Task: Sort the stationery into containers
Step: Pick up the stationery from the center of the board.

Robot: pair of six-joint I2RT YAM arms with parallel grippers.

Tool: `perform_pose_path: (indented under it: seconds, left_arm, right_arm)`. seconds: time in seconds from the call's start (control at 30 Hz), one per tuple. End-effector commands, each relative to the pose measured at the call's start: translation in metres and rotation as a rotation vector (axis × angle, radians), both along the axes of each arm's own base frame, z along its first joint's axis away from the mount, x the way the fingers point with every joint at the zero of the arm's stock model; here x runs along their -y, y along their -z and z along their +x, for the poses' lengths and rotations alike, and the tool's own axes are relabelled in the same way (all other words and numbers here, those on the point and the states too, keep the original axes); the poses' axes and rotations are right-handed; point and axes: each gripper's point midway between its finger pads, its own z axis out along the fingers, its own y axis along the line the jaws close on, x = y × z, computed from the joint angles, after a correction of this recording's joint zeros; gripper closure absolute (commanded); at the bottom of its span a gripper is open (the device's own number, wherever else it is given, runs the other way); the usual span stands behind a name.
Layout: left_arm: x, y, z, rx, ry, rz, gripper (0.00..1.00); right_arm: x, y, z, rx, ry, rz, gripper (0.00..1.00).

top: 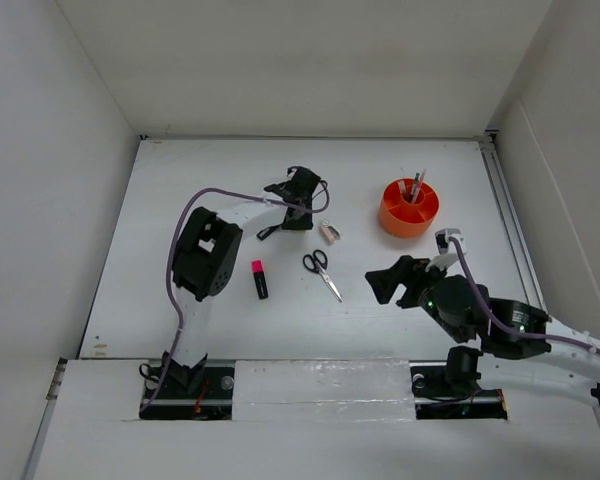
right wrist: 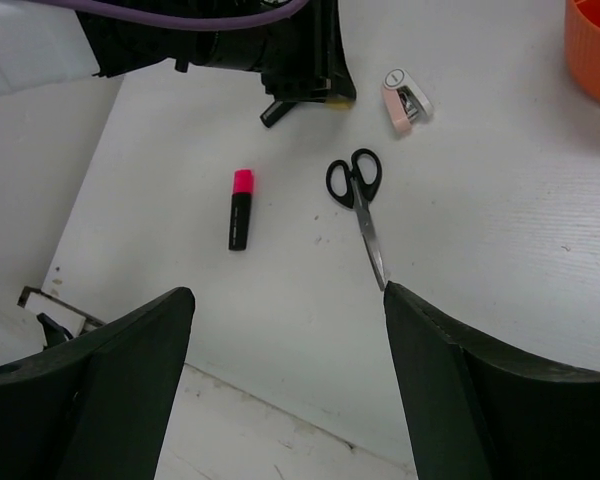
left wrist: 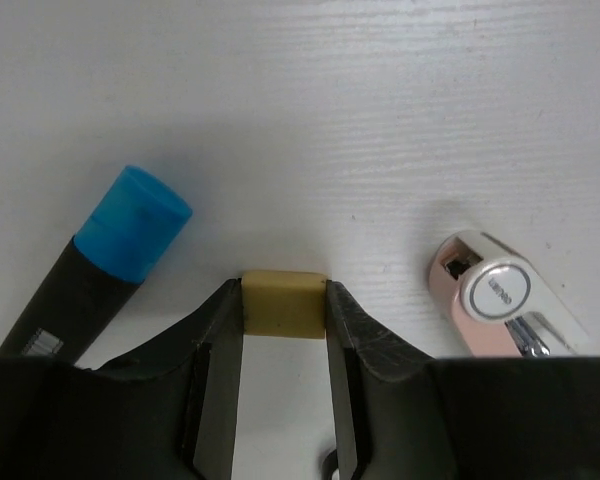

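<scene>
Cream rubber fills the gap of my left gripper [left wrist: 284, 292]: both dark, matte fingers [left wrist: 220, 340] press flat on the sides of the cream eraser [left wrist: 284, 306], a small smooth block with rounded edges. I judge it gripped but not yet lifted off the table [left wrist: 400, 110], whose white top shows a faint wood grain.

Just to one side lies the blue-capped black marker [left wrist: 130, 225], a round barrel with a glossy cap, near my finger but apart from it. On the other side, a little further off, is the small pinkish-beige piece [left wrist: 490, 300], hard plastic with a white round button and a bit of bright metal.

Further out, the black-handled scissors [right wrist: 358, 195] lie shut, thin steel blades pointing away from the loops, and the pink-and-black highlighter [right wrist: 240, 208] lies alone, stubby and square-shouldered.

My right gripper [right wrist: 290, 295] hangs wide apart with nothing in it, well back from everything.

The round orange plastic tub [top: 409, 208] stands at the far right, low-walled and divided. A few thin pens [top: 416, 186] stand in it; how many, I cannot tell.

So, by my reckoning, the thin pens are sorted and 5 things are left on the table, the eraser being the one in hand.
</scene>
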Motion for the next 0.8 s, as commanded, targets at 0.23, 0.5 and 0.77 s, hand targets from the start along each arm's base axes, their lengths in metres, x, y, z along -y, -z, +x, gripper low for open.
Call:
perform_pose_path:
  seconds: [0.23,0.5,0.77]
  left_arm:
    - [0.003,-0.191,-0.023,0.293,-0.141,-0.359,1.0]
    - [-0.029,-0.265,-0.078,0.365,-0.298,-0.659,1.0]
    - [-0.04,-0.286,-0.117,0.31,-0.373,-0.848,1.0]
  right_arm:
    - [-0.057,-0.018,0.012,0.133,-0.115,0.174,0.2]
    - [-0.13,-0.027,0.056,0.271,-0.356,0.122,0.22]
    - [-0.17,-0.077,0.073,0.518,-0.426,0.22,0.22]
